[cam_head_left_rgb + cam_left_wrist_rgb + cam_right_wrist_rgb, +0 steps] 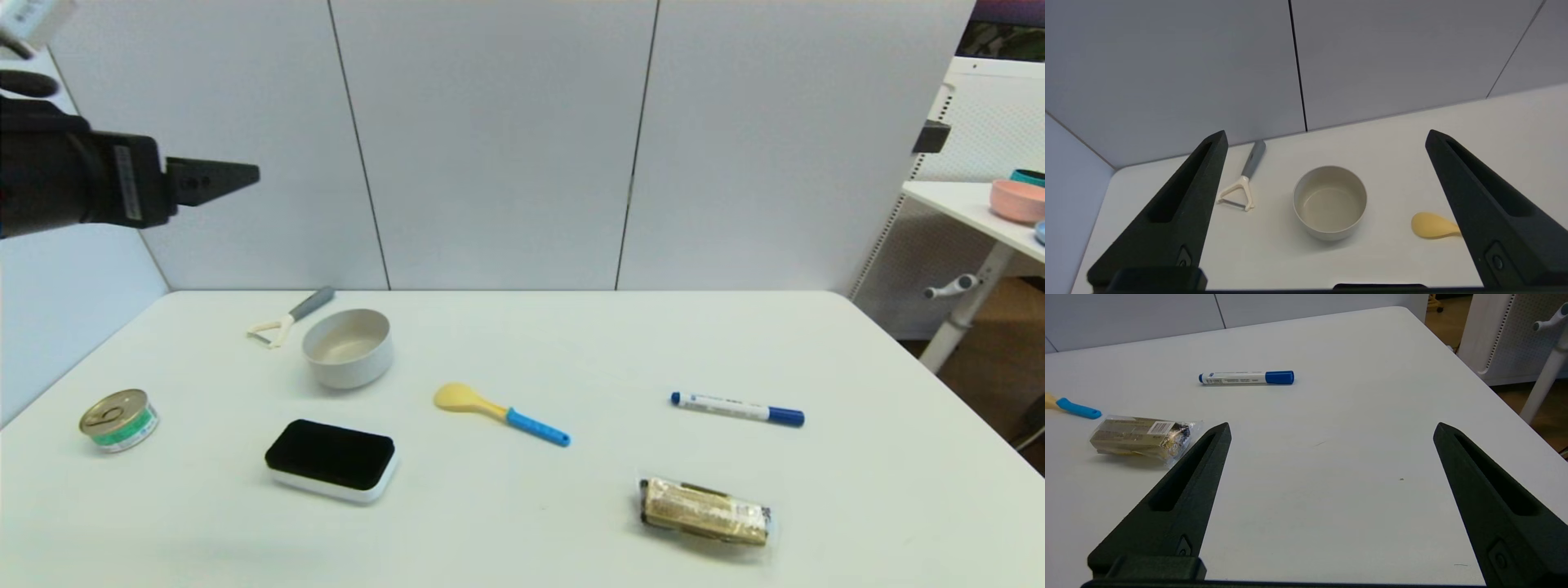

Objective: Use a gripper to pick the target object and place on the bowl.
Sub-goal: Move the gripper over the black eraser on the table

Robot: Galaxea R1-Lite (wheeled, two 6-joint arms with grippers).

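The target block (331,460), black felt top on a white base, lies flat on the white table (571,343) at the front left. The off-white bowl (348,348) stands empty behind it; it also shows in the left wrist view (1329,201). My left gripper (245,174) hangs high above the table's left side, open and empty; in its wrist view (1327,136) the bowl lies between its spread fingers, far below. A thin black edge of the block (1380,286) shows at that view's border. My right gripper (1331,428) is open and empty over bare table at the right; the head view does not show it.
A peeler (282,320) lies left of the bowl. A tin can (119,420) sits at the far left. A yellow spoon with blue handle (500,413), a blue marker (737,408) and a wrapped snack bar (705,512) lie to the right. A side table with a pink bowl (1016,200) stands far right.
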